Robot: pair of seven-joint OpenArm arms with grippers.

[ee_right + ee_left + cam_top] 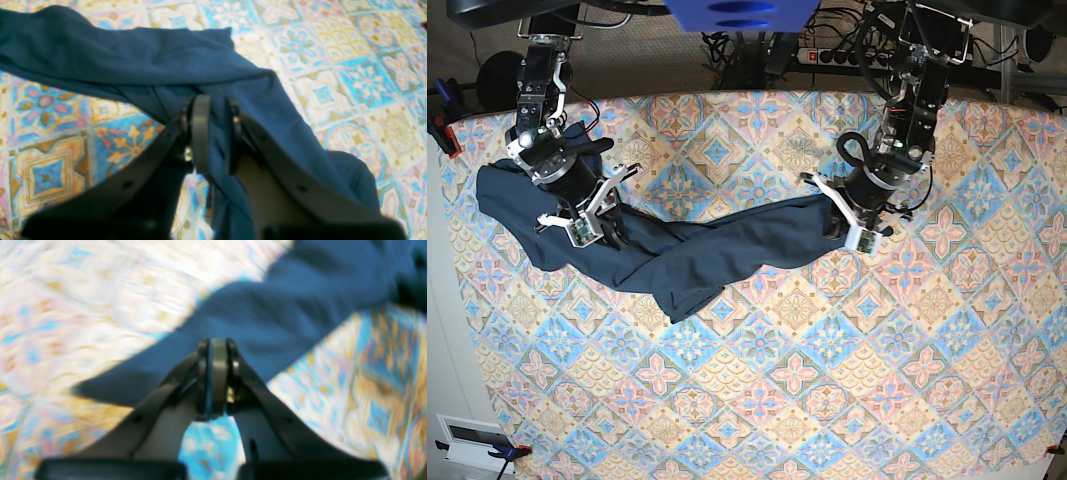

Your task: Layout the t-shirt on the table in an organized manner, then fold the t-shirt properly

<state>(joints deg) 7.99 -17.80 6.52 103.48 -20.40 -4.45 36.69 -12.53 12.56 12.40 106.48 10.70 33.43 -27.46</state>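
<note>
No legible writing appears. The t-shirt (697, 255), plain dark navy, lies stretched and bunched in a rope-like band across the upper table (827, 400). The left gripper (218, 373) is empty above its one end; the right gripper (213, 133) clamps a fold.

T-shirt (697, 255) bunched lengthwise across table (827, 400)

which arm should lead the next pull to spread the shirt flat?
Probably left. The left claw is empty above one end of the t-shirt, with bare table beyond it to pull toward. The right claw pinches bunched cloth, so it suits anchoring.
</note>
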